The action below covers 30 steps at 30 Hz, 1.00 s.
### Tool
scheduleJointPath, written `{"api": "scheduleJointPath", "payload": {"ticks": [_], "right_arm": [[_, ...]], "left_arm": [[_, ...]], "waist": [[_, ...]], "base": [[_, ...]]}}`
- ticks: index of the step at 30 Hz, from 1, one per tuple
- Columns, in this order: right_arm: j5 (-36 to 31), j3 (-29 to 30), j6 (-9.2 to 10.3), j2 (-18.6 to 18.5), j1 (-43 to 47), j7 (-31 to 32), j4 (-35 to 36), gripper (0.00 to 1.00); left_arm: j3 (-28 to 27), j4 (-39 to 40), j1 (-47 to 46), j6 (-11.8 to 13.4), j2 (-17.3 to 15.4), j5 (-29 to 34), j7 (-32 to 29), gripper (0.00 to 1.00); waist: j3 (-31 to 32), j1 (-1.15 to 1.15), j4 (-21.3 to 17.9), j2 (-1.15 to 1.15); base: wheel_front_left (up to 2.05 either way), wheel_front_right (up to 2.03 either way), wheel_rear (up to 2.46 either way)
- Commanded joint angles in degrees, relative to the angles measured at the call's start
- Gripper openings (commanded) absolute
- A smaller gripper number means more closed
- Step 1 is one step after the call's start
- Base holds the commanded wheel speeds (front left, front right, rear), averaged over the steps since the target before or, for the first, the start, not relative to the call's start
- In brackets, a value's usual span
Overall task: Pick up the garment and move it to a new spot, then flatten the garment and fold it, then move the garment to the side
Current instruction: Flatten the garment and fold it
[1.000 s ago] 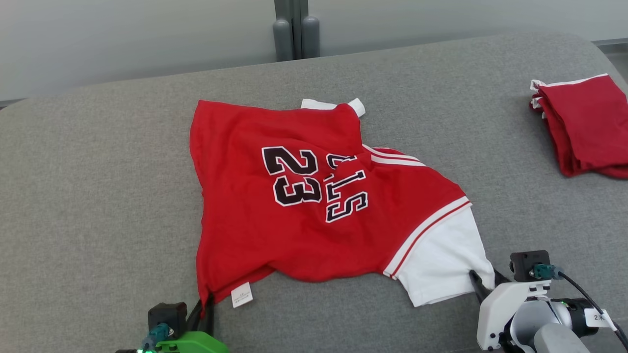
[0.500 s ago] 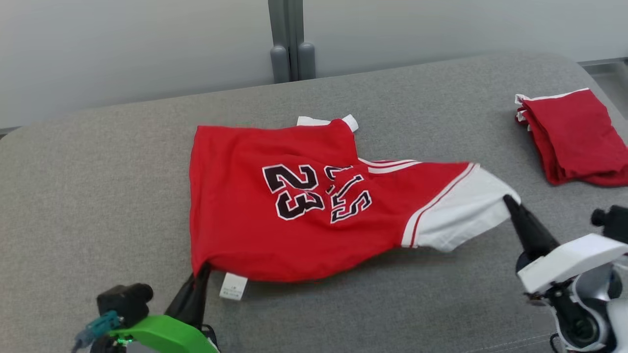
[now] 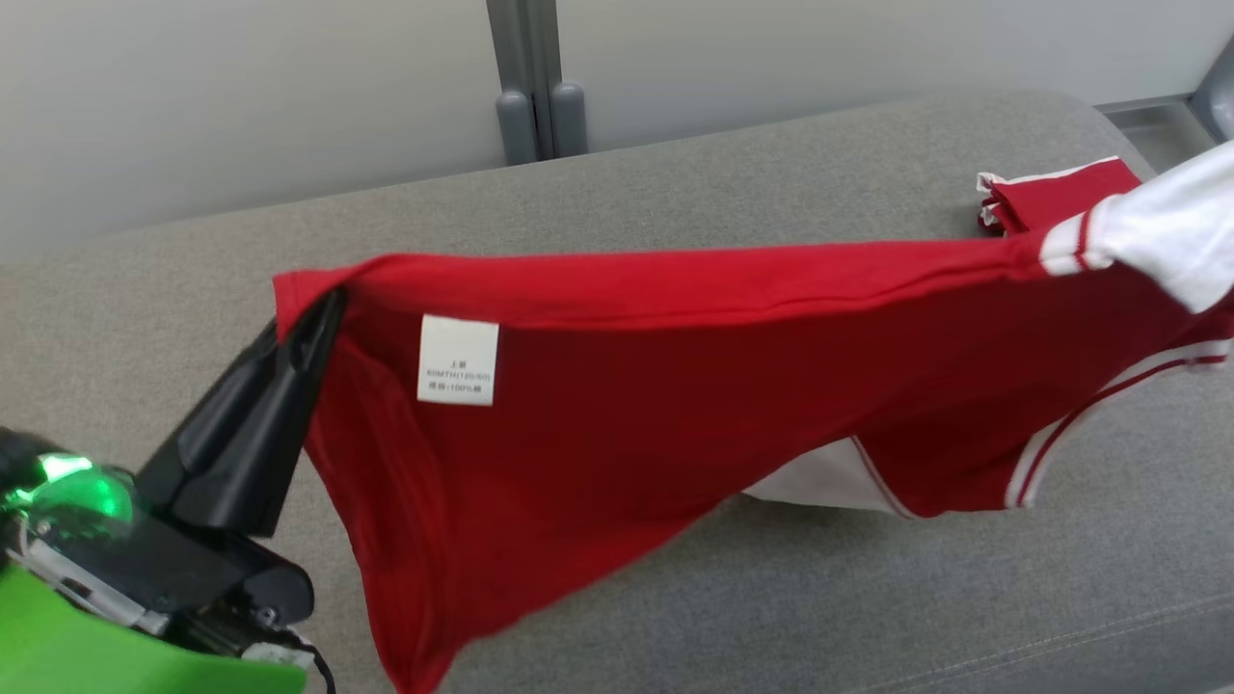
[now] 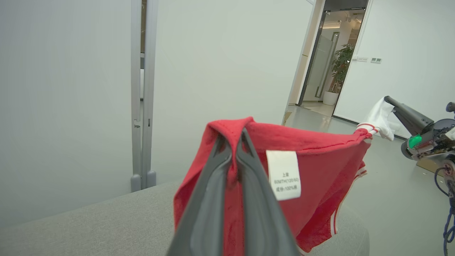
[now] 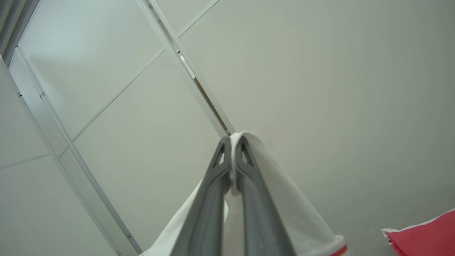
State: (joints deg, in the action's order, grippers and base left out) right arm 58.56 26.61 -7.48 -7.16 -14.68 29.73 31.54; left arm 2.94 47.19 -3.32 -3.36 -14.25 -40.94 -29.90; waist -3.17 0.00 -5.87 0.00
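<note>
The red jersey (image 3: 675, 386) hangs in the air above the grey cushion (image 3: 733, 164), stretched between both grippers, with its plain reverse side and a white care label (image 3: 458, 359) facing me. My left gripper (image 3: 326, 306) is shut on the red hem corner at the left; the left wrist view shows the fingers pinching that red fabric (image 4: 233, 137). The white sleeve (image 3: 1171, 226) runs off the right edge. In the right wrist view my right gripper (image 5: 233, 141) is shut on that white sleeve (image 5: 284, 199). The left wrist view also shows the right gripper (image 4: 389, 100) holding the sleeve.
A second, folded red garment (image 3: 1046, 193) lies at the cushion's far right, partly hidden behind the lifted jersey, and also appears in the right wrist view (image 5: 426, 234). A grey post (image 3: 530, 77) stands against the pale wall behind the cushion.
Both grippers have risen and spread, lifting the jersey off the cushion; the printed front has turned away and the label side faces me. The head camera has shifted too.
</note>
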Motion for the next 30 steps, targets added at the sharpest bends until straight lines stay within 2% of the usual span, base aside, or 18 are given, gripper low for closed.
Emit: {"api": "scheduleJointPath", "payload": {"ticks": [1,3,7,10,14,17,20,24,27,30], "right_arm": [[-1.4,1.3,-0.01,-0.5,-3.7,1.5,-0.3,0.00],[-3.2,2.8,-0.01,-0.4,-8.9,4.0,-2.0,0.00],[-8.6,3.4,-0.01,-0.1,-20.0,7.8,-7.3,0.00],[-13.0,1.6,-0.01,0.9,-28.8,8.9,-13.0,0.00],[-20.8,-2.3,-0.01,2.3,-41.1,6.9,-22.9,0.00],[-26.0,-4.5,-0.01,3.1,-51.2,1.8,-31.0,0.00],[-30.2,-4.8,-0.01,3.8,-61.6,-5.8,-40.2,0.00],[-32.4,-5.5,-0.01,4.2,-71.7,-14.6,-49.8,0.00],[-30.3,-9.1,-0.01,4.3,-73.3,-18.6,-55.8,0.00],[-28.5,-13.3,-0.01,4.1,-69.0,-21.3,-58.6,0.00]], "left_arm": [[-0.5,0.6,-3.5,0.7,-0.9,-1.1,-1.7,0.00],[-0.6,0.6,-8.5,1.3,-2.2,-2.1,-4.6,0.00],[0.2,-4.5,-19.2,2.4,-3.4,-4.0,-9.2,0.00],[1.7,-11.6,-28.2,2.2,-4.1,-3.9,-11.8,0.00],[2.9,-24.3,-41.4,1.4,-4.2,-0.8,-11.8,0.00],[3.2,-34.9,-52.4,0.9,-3.9,3.3,-8.3,0.00],[3.5,-46.5,-63.6,0.2,-2.7,8.4,-0.3,0.00],[5.5,-60.0,-74.2,-1.1,-2.1,14.6,10.6,0.00],[6.9,-68.0,-77.5,-1.9,-1.8,16.9,17.6,0.00],[7.1,-73.8,-75.4,-2.6,-1.7,16.7,23.0,0.00]], "waist": [[-1.6,0.00,-0.6,0.00],[-3.7,0.00,-1.0,0.00],[-9.3,0.00,-1.2,0.00],[-14.5,0.00,-1.1,0.00],[-20.9,0.00,-0.9,0.00],[-24.6,0.00,-0.8,0.00],[-26.9,0.00,-0.8,0.00],[-28.9,0.00,-0.6,0.00],[-29.6,0.00,-0.7,0.00],[-29.2,0.00,-0.8,0.00]], "base": [[0.00,0.00,0.00],[0.00,0.00,0.00],[0.00,0.00,0.00],[0.00,0.00,0.00],[0.00,0.00,0.00],[0.00,0.00,0.00],[0.00,0.00,0.00],[0.00,0.00,0.00],[0.00,0.00,0.00],[0.00,0.00,0.00]]}}
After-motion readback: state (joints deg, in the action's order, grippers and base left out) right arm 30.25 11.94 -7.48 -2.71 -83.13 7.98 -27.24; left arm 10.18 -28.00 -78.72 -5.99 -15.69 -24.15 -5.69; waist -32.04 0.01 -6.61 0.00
